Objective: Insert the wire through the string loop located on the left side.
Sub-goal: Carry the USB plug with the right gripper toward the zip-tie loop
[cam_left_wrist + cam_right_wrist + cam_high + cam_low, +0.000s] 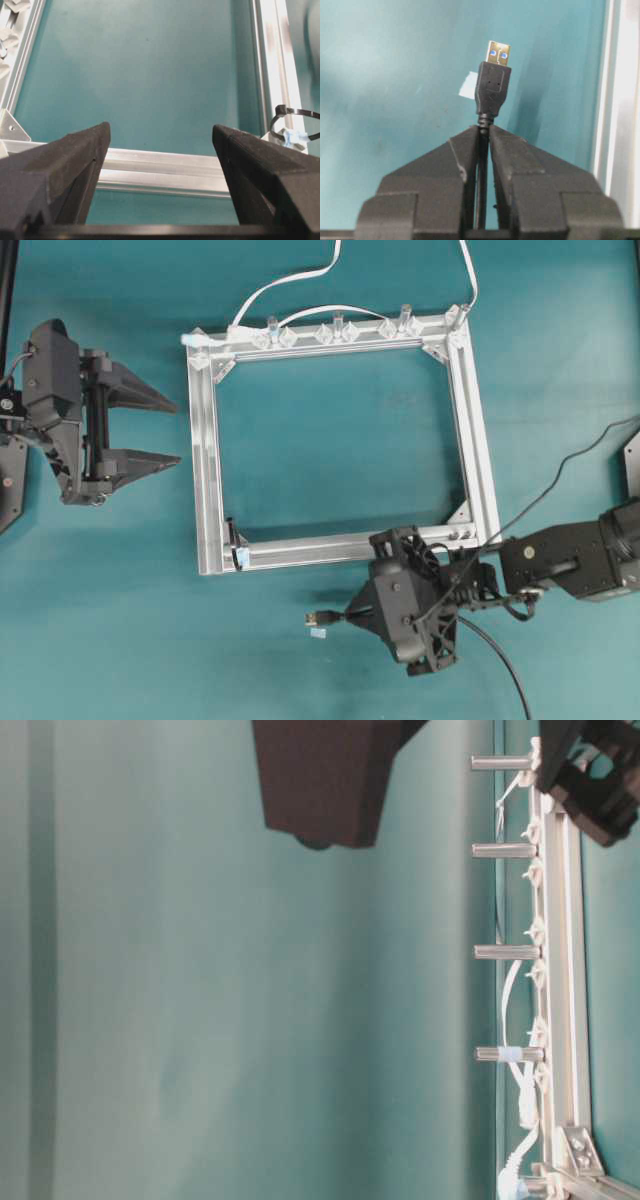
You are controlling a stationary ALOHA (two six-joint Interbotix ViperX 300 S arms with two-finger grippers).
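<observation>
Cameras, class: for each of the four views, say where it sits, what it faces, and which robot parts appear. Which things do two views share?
Overhead: above the table, looking down on the frame, left gripper, right gripper.
Table-level: low, on its side, along the frame's posts.
Left wrist: behind open fingers, facing the string loop.
Right wrist: behind fingers clamping the wire.
Shared: overhead shows loop and wire.
</observation>
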